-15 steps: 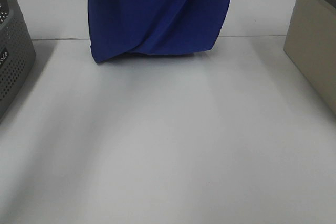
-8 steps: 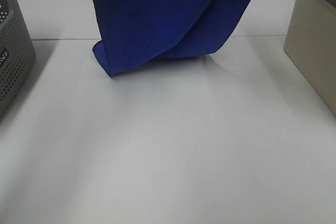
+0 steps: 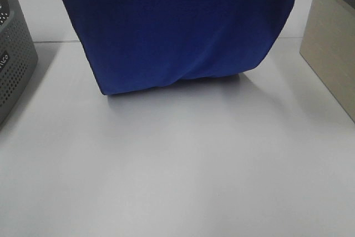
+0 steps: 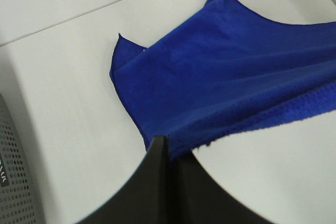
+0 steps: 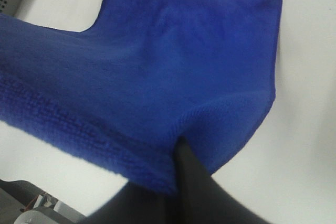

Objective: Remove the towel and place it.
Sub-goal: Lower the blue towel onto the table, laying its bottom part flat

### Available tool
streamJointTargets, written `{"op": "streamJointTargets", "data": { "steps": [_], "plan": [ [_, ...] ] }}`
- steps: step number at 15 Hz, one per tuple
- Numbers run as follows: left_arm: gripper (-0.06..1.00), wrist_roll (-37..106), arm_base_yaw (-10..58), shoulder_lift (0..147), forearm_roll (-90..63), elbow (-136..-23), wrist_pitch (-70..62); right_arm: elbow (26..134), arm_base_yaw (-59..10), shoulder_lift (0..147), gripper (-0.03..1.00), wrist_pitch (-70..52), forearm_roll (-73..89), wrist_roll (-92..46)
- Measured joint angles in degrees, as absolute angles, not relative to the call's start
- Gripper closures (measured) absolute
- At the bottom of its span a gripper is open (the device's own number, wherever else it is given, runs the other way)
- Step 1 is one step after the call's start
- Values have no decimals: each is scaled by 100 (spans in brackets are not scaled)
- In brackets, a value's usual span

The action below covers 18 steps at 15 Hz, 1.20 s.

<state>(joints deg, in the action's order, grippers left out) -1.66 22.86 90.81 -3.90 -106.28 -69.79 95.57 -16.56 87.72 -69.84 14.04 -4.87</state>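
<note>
- You'll find one marking only: a small dark label (image 3: 3,60) with white letters on the wall of the grey perforated basket (image 3: 16,43), off to the left of your left gripper (image 4: 167,146).
- The frame's edge cuts it off, and the few remaining letters are too small to read with certainty.
- Your left wrist view also catches only a cropped, unreadable sliver of it.

L tool (image 4: 165,144) & R tool (image 5: 180,150): matte black, tapered.

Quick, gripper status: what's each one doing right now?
Left gripper: shut, pinching an edge of the towel.
Right gripper: shut, pinching another edge of the towel.
</note>
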Motion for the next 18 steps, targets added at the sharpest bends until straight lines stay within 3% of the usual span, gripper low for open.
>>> {"op": "streamJointTargets", "data": {
  "steps": [9, 15, 18],
  "plan": [
    [94, -607, 2630, 7397, -590, -10227, -6973, 9425, -1696, 6984, 95, -6996, 2097, -378],
    [94, -768, 2630, 7890, 0, -10227, -6973, 9425, -1707, 7786, 95, -6818, 1845, -854],
    [94, -779, 2630, 8709, 705, -10319, -6131, 9540, -1707, 8640, 95, -5414, 1312, -1272]
  ]
}}
